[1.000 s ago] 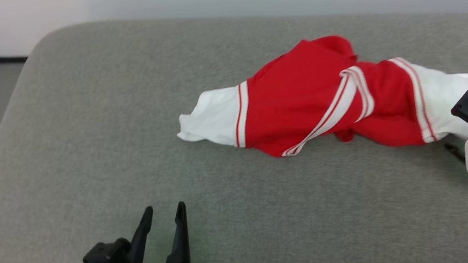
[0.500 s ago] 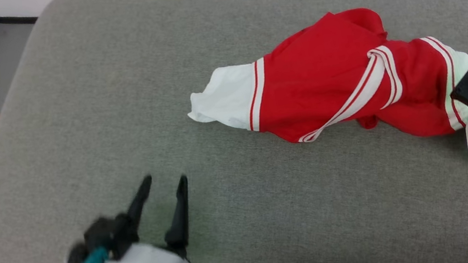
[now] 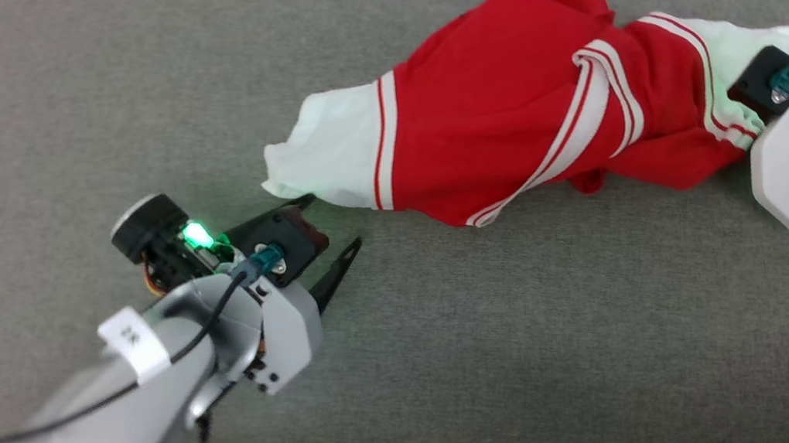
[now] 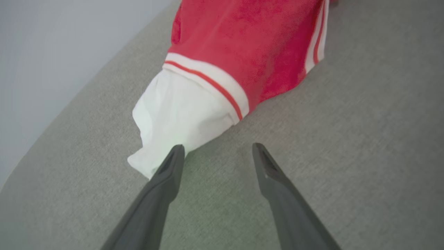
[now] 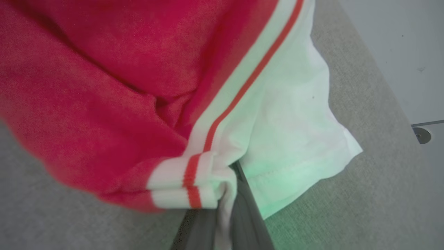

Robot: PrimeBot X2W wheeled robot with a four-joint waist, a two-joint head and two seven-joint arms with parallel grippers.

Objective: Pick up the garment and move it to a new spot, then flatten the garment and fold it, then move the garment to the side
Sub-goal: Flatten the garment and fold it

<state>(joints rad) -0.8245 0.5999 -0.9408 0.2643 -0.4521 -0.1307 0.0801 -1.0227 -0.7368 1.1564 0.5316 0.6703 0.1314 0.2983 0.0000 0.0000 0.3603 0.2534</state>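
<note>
Grey cushion [image 3: 500, 354], one garment [image 3: 503, 111], left fingers [image 4: 166, 180] apart, right fingers [image 5: 248, 218] pinching it

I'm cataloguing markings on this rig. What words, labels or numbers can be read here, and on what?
white tag wrapped around the left forearm: two dark characters, too small and tilted to read for sure.
garment: no print or brand, just red-and-white stripes.
No other writing is legible.
</note>
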